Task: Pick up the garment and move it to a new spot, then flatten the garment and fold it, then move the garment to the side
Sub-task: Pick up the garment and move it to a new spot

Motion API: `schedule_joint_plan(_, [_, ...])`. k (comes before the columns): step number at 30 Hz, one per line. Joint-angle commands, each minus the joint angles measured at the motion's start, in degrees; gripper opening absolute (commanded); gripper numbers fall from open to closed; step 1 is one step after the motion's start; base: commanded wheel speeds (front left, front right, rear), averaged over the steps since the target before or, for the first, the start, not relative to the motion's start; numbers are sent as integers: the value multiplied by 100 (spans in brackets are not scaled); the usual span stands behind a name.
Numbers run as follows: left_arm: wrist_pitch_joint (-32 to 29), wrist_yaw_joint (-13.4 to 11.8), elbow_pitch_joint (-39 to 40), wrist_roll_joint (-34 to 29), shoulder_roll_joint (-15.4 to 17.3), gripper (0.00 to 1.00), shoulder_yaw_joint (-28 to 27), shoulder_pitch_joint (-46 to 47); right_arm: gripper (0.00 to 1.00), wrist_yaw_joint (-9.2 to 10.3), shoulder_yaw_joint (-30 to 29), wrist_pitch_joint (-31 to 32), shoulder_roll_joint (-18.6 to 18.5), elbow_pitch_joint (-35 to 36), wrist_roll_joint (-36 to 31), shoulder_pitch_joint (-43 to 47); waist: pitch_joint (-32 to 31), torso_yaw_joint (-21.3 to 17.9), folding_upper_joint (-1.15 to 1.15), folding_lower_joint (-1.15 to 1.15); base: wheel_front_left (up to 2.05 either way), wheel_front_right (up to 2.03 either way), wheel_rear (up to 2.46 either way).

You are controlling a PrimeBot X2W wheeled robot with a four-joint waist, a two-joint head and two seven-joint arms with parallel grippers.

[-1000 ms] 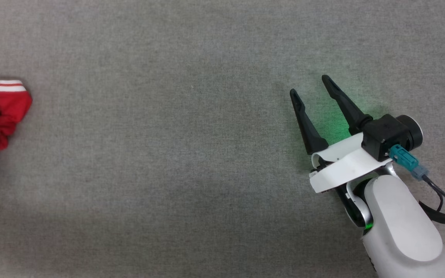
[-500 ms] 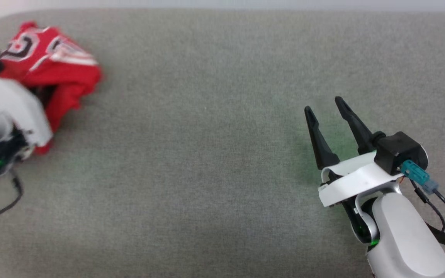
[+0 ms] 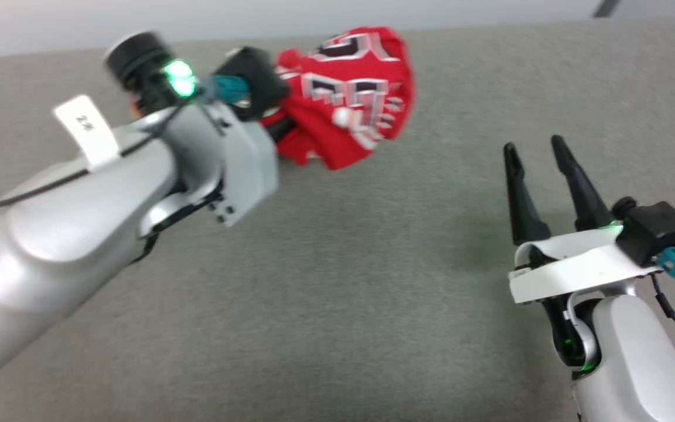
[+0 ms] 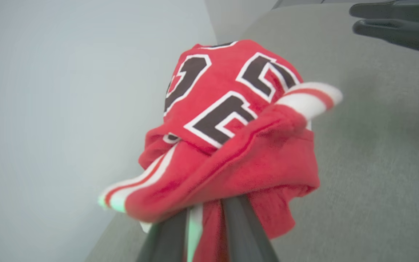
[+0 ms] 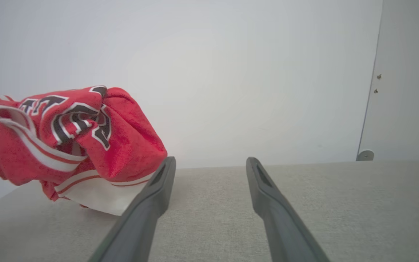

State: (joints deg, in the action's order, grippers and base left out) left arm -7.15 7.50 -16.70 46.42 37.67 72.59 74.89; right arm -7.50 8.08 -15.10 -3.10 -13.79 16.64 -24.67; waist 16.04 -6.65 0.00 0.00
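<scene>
The light is soft, bright and even, with only faint shadows on the grey surface [image 3: 337,281]. The head view is blurry, most of all on the garment [image 3: 349,99] and the left arm [image 3: 79,234]. A green lamp [image 3: 178,77] glares there.

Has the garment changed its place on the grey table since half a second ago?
Yes. Although the camera shifted too, the garment, held by the left gripper, went from the far left corner of the table rightwards along its far edge.
</scene>
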Motion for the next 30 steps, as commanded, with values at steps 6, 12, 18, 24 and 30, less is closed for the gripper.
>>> schedule_joint_plan(6, [516, -8, 417, -1318, -278, 0, 84, -59, 100, 2, -270, -6, 24, 227, 282, 116, 570, -1037, 0, 0, 0, 0, 0])
schedule_joint_plan(12, [452, -10, 975, -2322, 1, 0, 83, -944, 100, 2, -477, -6, 27, 287, 529, 260, 643, -1281, 0, 0, 0, 0, 0])
schedule_joint_plan(18, [-52, -10, 1001, -2640, 476, 0, 80, -1601, 100, 2, -417, -6, 26, 314, 691, 242, 716, -1357, 0, 0, 0, 0, 0])
schedule_joint_plan(24, [-953, -4, 1264, -2143, 581, 0, 108, -1753, 100, 2, -281, -6, 25, 367, 846, 119, 920, -1392, 0, 0, 0, 0, 0])
schedule_joint_plan(30, [-2126, 9, 1418, -1490, 716, 0, 181, -1814, 100, 2, -142, -6, 23, 394, 951, 27, 1127, -1488, 0, 0, 0, 0, 0])
